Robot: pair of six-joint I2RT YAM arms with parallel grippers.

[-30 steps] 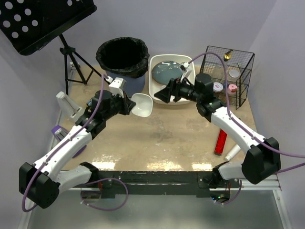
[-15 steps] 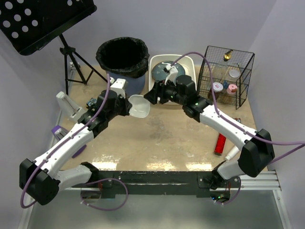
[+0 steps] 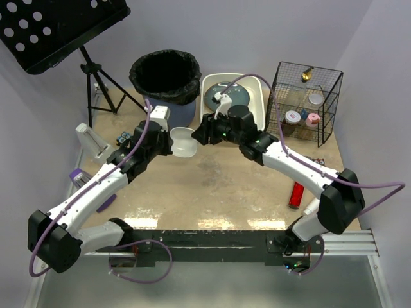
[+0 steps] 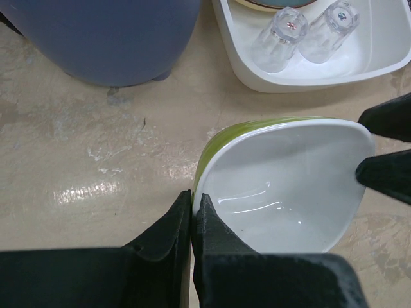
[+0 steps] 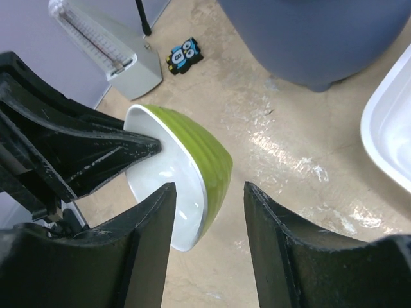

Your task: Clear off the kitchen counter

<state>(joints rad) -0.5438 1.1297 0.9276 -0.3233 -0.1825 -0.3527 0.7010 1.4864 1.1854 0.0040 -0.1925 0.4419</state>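
Left wrist | left gripper pinches bowl | right gripper parted astride | kitchen counter below

The bowl is glossy white inside, catching the light, and ribbed green with a soft sheen outside. The fingers of my left gripper and right gripper look like matt black plastic. The kitchen counter is mottled, stone-like and slightly glossy. At the worktop's far edge, the tub is smooth white plastic, the glasses in it are clear, and the basket is black wire.
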